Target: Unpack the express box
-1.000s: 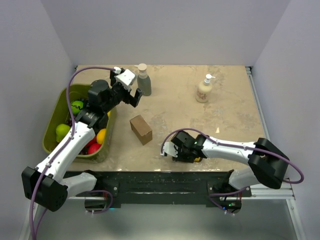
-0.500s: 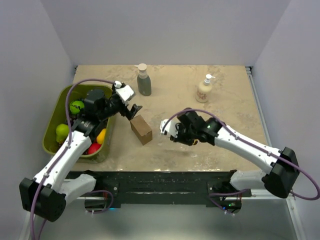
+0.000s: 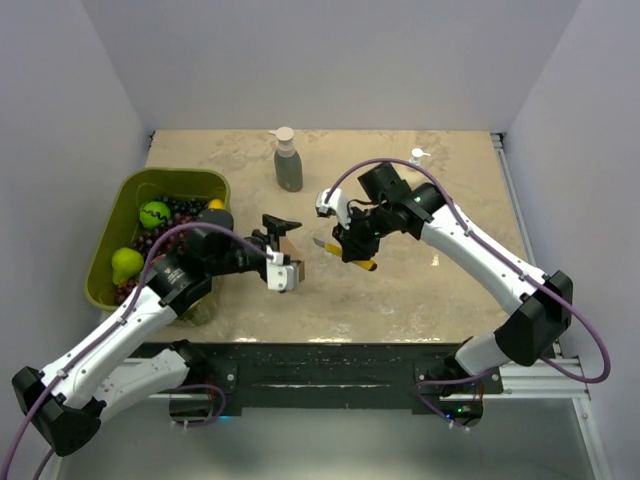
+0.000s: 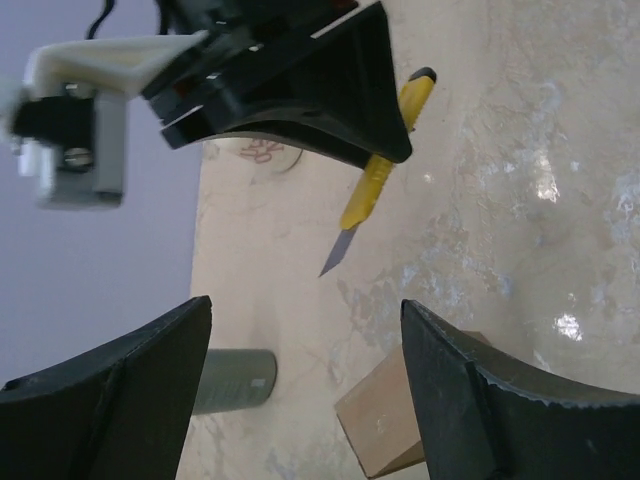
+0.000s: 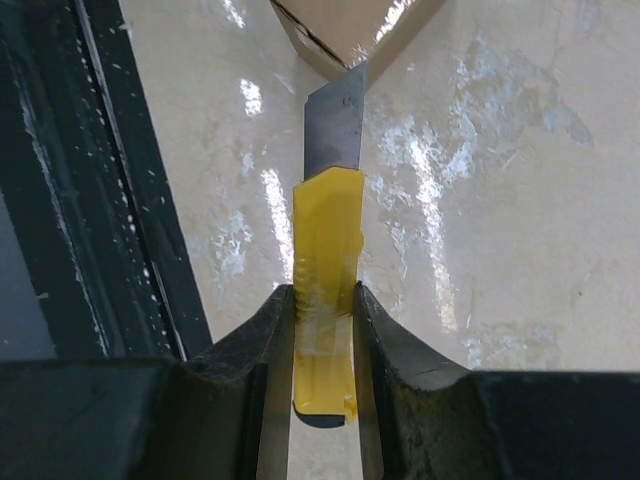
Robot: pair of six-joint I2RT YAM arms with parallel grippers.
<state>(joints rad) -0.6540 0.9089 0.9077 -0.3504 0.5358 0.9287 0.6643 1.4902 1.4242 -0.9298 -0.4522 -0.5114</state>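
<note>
The express box (image 3: 297, 262) is a small brown carton in the middle of the table, partly hidden by my left gripper (image 3: 281, 250). That gripper is open, with its jaws wide, high above the box. In the left wrist view the box (image 4: 400, 425) lies well beyond the fingers (image 4: 520, 400), untouched. My right gripper (image 3: 350, 246) is shut on a yellow utility knife (image 3: 361, 263) just right of the box. The blade is out and points toward the box. In the right wrist view the knife (image 5: 328, 260) is pinched between the fingers, its blade tip near the box (image 5: 350, 25).
A green bin (image 3: 108, 232) with fruit and grapes stands at the left. A grey-green pump bottle (image 3: 288, 166) stands at the back centre. A beige pump bottle (image 3: 415, 155) is mostly hidden behind my right arm. A black rail (image 5: 120, 200) runs along the table's near edge.
My right gripper carried the knife from the table's near edge up to beside the box. My left gripper swung from near the bin to a place high above the box.
</note>
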